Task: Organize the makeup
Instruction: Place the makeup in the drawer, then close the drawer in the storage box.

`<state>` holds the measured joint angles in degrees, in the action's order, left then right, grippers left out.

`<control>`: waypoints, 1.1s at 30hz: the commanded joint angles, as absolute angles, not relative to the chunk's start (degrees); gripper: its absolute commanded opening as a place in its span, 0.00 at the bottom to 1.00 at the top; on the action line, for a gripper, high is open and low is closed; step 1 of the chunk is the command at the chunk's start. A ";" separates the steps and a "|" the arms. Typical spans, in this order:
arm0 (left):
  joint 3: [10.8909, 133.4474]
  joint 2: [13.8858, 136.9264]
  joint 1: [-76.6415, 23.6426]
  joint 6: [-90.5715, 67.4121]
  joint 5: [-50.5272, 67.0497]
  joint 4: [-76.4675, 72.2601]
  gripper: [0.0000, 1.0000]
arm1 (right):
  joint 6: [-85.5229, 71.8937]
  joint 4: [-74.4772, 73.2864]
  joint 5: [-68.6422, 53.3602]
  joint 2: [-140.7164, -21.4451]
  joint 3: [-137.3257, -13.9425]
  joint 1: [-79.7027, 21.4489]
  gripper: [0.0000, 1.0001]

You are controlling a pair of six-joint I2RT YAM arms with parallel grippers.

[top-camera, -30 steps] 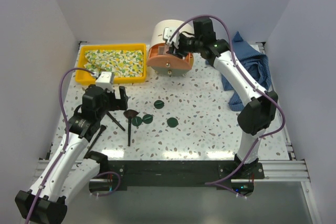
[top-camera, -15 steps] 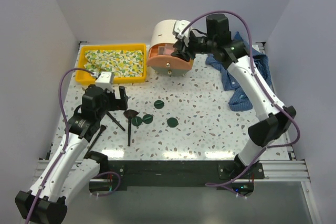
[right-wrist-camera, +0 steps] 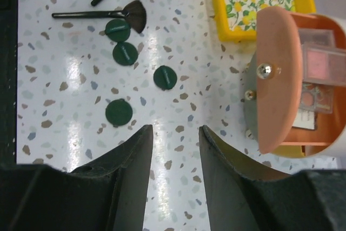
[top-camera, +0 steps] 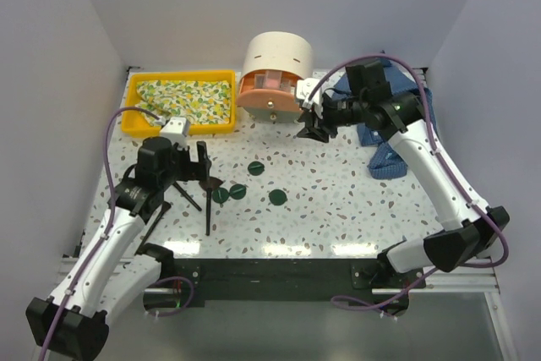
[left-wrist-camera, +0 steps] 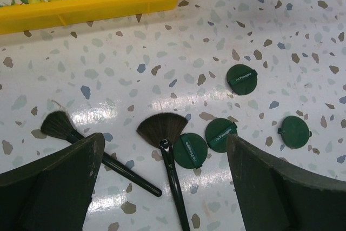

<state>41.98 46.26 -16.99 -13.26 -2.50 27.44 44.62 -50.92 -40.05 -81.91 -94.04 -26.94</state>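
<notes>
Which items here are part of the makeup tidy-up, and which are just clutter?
Job:
- four green discs
- fan brush
- round brush
- pink palettes in the round case

Lying about:
- blue cloth
- leaf-patterned cloth
- yellow tray

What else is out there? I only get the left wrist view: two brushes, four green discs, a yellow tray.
Observer: Right of that tray stands a round cream organizer, its orange drawer open with pink palettes inside.
Operator: Is the other claw holding anything?
Observer: No, the right gripper hangs empty near the organizer, jaws apart.
Operator: Anything further right?
Observer: A crumpled blue cloth, far right.
</notes>
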 commanded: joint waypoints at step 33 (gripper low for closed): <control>44.65 46.23 -16.79 -13.36 -0.26 24.70 1.00 | 48.96 -51.68 -45.44 -78.66 -83.58 -27.07 0.48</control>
<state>42.89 46.35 -16.99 -13.89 -0.97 27.33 49.54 -53.65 -43.31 -77.62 -82.89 -26.94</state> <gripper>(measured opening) 0.997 0.481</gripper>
